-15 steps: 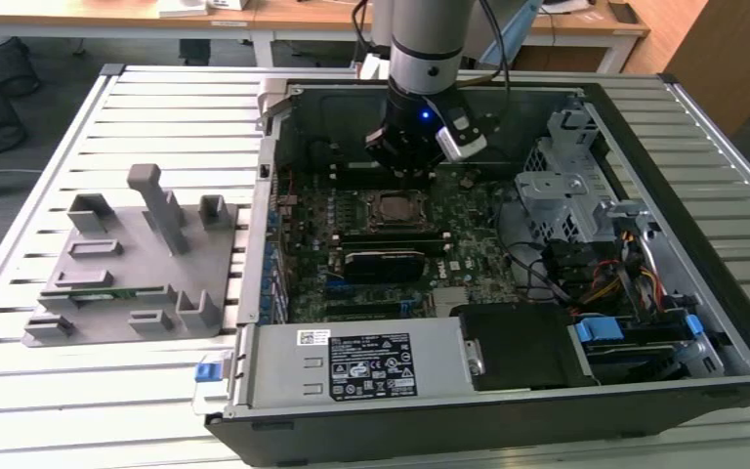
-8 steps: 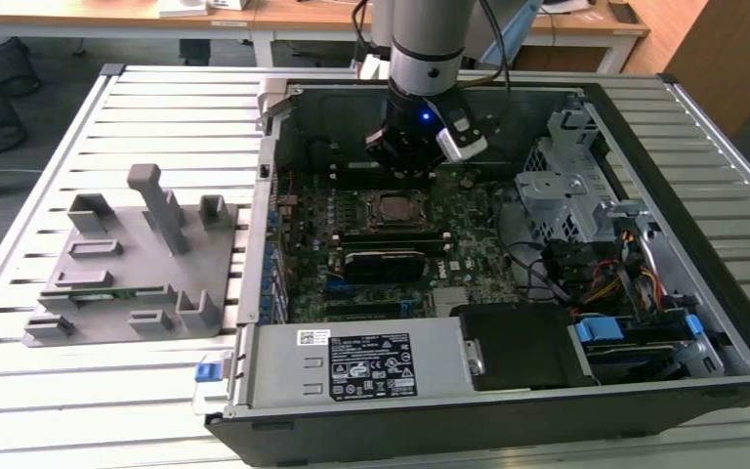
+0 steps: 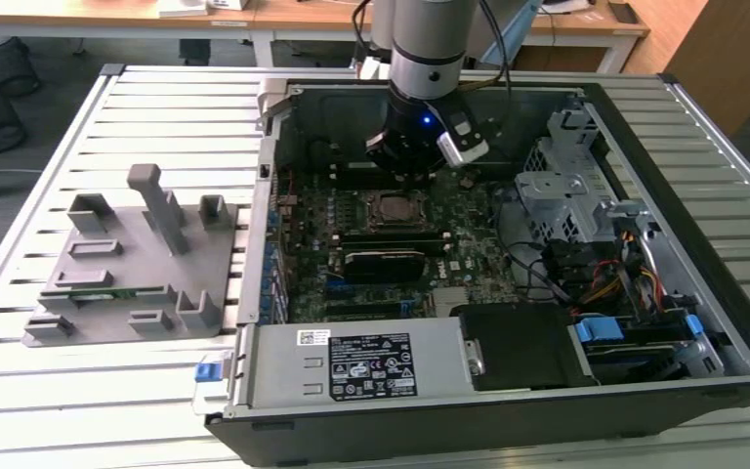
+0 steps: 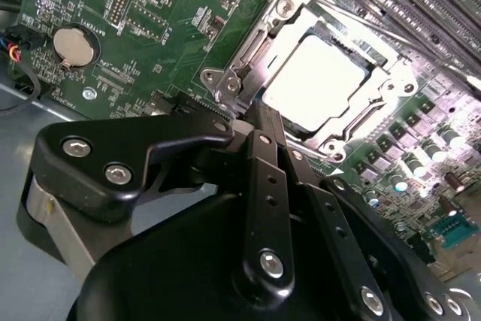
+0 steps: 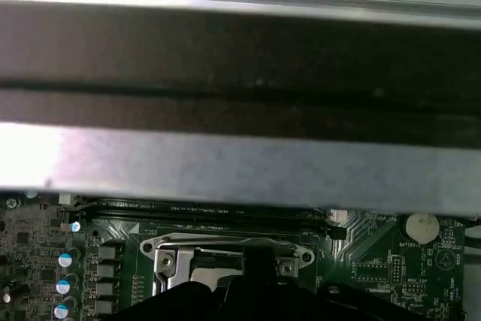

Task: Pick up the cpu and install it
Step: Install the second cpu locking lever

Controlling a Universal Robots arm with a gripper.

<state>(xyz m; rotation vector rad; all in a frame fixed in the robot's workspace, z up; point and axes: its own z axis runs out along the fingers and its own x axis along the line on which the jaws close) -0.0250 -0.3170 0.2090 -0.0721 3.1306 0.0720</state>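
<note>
The arm comes straight down from above into the open computer case, its silver wrist section upright and a blue light glowing on it. The gripper hangs just above the motherboard socket, at the socket's edge farther from the power supply.

In the second wrist view the black gripper narrows to a point that meets the metal frame of the socket at its hinge corner. The fingers look drawn together there, fully closed and pinching nothing.

The cpu lies flat inside the socket, its bright silver top ringed by the frame, just beyond the gripper tip. In the first wrist view the socket frame sits beside the memory slots, with the dark gripper body in front of it.

A round coin battery sits on the green motherboard, well apart from the socket. White lettering is printed on the board and a black label is on the power supply; neither can be read out.

Outside the case, away from the socket, a grey fixture rests on the slatted table with a green memory stick lying in it
</note>
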